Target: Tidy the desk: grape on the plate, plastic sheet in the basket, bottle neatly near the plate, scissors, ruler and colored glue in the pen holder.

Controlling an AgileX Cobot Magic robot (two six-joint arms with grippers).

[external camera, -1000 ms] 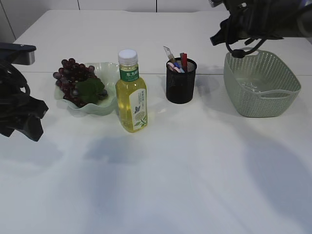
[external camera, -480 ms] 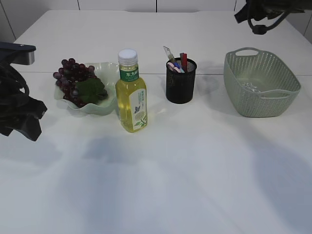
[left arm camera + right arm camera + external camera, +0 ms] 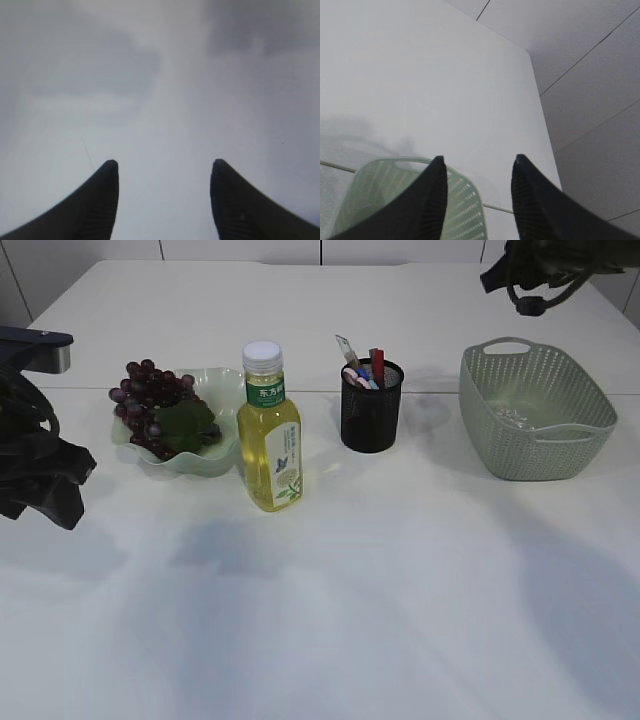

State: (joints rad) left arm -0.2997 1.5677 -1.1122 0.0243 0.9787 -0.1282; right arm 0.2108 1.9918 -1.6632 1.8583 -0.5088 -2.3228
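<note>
Dark purple grapes (image 3: 150, 405) lie on the pale green plate (image 3: 222, 385) at the left. The yellow bottle (image 3: 268, 435) with a white cap stands upright just right of the plate. The black mesh pen holder (image 3: 371, 410) holds several items, one red, one metal-tipped. The green basket (image 3: 535, 415) stands at the right, with something clear faintly visible inside; it also shows in the right wrist view (image 3: 385, 195). My left gripper (image 3: 164, 167) is open and empty over bare table. My right gripper (image 3: 479, 162) is open and empty, raised high above the basket's far end.
The left arm (image 3: 35, 455) hangs at the table's left edge. The right arm (image 3: 545, 265) is at the top right. The table's far edge and a tiled floor (image 3: 590, 75) show in the right wrist view.
The right arm has lifted up and to the right, away from the basket, and has then held nearly still. The left arm has not moved.
</note>
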